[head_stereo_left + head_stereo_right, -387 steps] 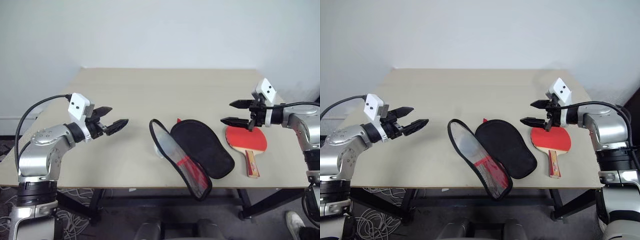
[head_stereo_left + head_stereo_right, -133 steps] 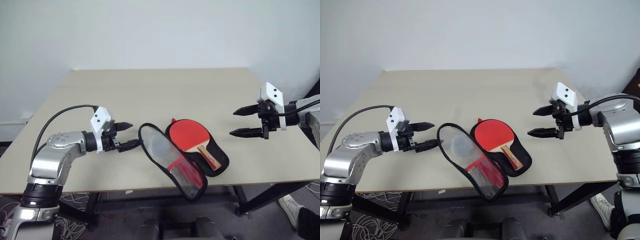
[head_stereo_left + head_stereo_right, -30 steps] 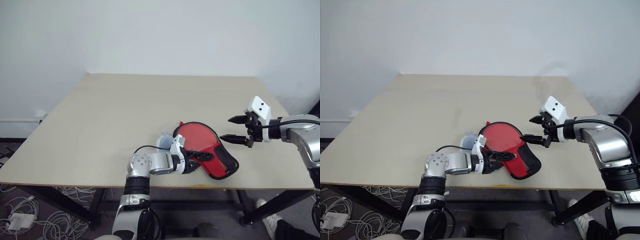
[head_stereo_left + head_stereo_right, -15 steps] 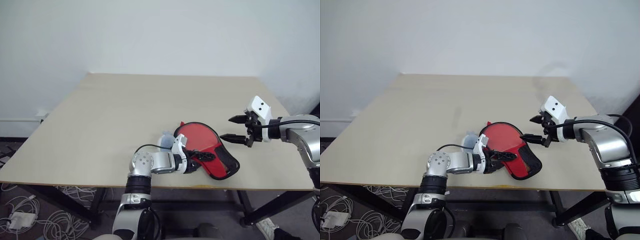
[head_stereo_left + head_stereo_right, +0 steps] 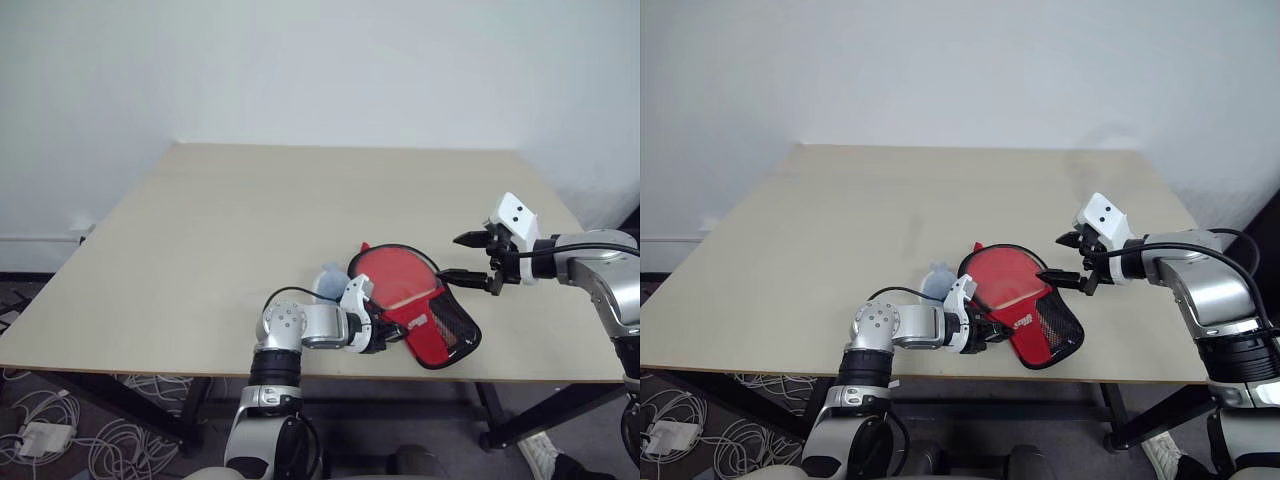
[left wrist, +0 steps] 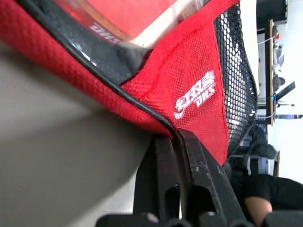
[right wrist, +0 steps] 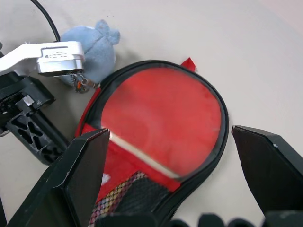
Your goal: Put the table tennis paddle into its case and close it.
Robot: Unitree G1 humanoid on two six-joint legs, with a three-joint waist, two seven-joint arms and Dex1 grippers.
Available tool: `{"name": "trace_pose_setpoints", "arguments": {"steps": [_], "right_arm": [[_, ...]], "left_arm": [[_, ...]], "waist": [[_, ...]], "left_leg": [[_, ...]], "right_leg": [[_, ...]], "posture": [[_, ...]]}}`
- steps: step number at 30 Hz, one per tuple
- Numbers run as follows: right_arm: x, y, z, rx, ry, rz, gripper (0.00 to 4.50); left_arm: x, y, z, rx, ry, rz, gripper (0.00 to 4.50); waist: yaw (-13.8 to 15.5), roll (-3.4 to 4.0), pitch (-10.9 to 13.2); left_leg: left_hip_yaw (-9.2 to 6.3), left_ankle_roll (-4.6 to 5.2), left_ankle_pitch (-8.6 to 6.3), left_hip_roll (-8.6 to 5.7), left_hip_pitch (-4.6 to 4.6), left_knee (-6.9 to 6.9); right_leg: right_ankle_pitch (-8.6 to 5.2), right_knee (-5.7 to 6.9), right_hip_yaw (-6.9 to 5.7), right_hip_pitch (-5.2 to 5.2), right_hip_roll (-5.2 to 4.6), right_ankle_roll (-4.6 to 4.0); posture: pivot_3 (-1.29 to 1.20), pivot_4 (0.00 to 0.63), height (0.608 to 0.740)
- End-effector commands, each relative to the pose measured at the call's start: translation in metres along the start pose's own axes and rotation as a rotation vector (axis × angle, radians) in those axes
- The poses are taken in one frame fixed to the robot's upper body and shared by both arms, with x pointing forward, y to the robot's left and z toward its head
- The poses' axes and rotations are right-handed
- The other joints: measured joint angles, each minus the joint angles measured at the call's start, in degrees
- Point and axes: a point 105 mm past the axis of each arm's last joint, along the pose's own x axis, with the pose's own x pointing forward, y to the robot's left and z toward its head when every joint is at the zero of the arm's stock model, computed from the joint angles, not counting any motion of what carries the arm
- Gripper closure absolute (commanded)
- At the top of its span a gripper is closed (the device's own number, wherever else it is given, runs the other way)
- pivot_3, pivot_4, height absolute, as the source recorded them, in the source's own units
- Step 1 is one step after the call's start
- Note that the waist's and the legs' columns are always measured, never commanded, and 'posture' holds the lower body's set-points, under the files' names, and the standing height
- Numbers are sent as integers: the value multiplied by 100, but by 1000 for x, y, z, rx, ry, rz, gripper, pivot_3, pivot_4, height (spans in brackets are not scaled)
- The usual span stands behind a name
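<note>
Plain white wall behind, and a beige table (image 5: 220, 230) takes up the middle of the frame. Low and centre, the left gripper (image 5: 385, 337) has its fingers (image 6: 189, 161) clenched on the black-piped edge of the red case (image 5: 440, 335), near the white logo. The paddle (image 7: 161, 113) lies inside, its red face seen through the clear panel of the flap. At right of the frame, the right gripper (image 5: 1065, 258) hovers with its fingers spread, empty, just beside the case's far rim. A small blue plush toy (image 7: 92, 49) sits against the case. My worry: that pinch is thin, so a pull could slip off the piping, or drag the whole case toward the near table edge.
</note>
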Motion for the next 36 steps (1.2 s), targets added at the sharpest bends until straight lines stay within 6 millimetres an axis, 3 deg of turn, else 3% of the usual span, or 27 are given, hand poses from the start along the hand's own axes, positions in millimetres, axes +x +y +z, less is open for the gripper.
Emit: {"name": "trace_pose_setpoints", "arguments": {"steps": [1, 12, 26, 36], "right_arm": [[-3, 1, 14, -38, -40, -11, 0], [-1, 4, 13, -42, -36, -4, 0], [10, 6, 14, -57, -37, 33, 0], [14, 9, 11, -44, -41, 38, 0]], "left_arm": [[11, -10, -15, 42, 108, 10, 4482], [-23, -13, -8, 148, 98, -76, 4482], [-99, 7, -32, 321, 279, -85, 4482], [-111, 19, -45, 318, 339, -46, 4482]], "waist": [[0, 2, -2], [5, 3, 22], [-22, 9, 89], [-21, 9, 91]], "left_leg": [[0, 0, 0, 0, -13, 1], [3, -1, 2, 0, -56, -10], [6, -4, 6, 2, -58, -13], [8, -3, 7, 0, -57, -12]], "right_leg": [[0, 1, -1, -11, 0, 0], [0, 5, 1, -61, 2, -3], [15, 18, 19, -75, 2, -31], [16, 18, 19, -78, 2, -34]], "posture": [[0, 0, 734], [0, 0, 734], [0, 0, 734], [0, 0, 734]]}}
